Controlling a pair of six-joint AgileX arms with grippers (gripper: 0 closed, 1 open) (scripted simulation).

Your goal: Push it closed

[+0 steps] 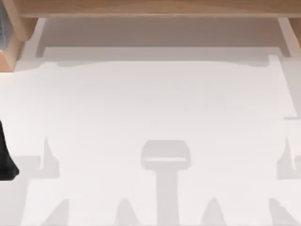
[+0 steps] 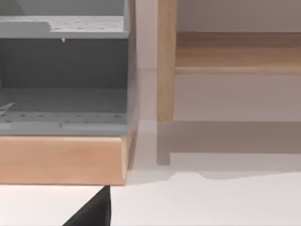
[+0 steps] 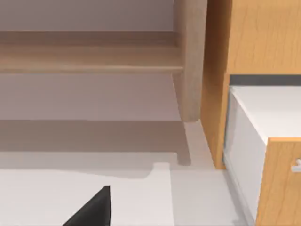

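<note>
bench (image 1: pixel 155 103): white, under a wooden shelf (image 1: pixel 150 8) | drawer (image 3: pixel 263 141): pulled out from wooden cabinet (image 3: pixel 254 37) at the right side, ahead of right tool (image 3: pixel 94 209), apart | left tool (image 2: pixel 91 212): near grey rack (image 2: pixel 63 75) at the left side | whether the tools are wide or narrow: cannot tell

Matte black left arm (image 1: pixel 5 157) at the top view's left edge, a narrow dark form with a rounded lower end. Black wedge-shaped left gripper (image 2: pixel 94 212) tip in the left wrist view; matching black, sharp-edged right gripper (image 3: pixel 94 211) tip in the right wrist view.
</note>
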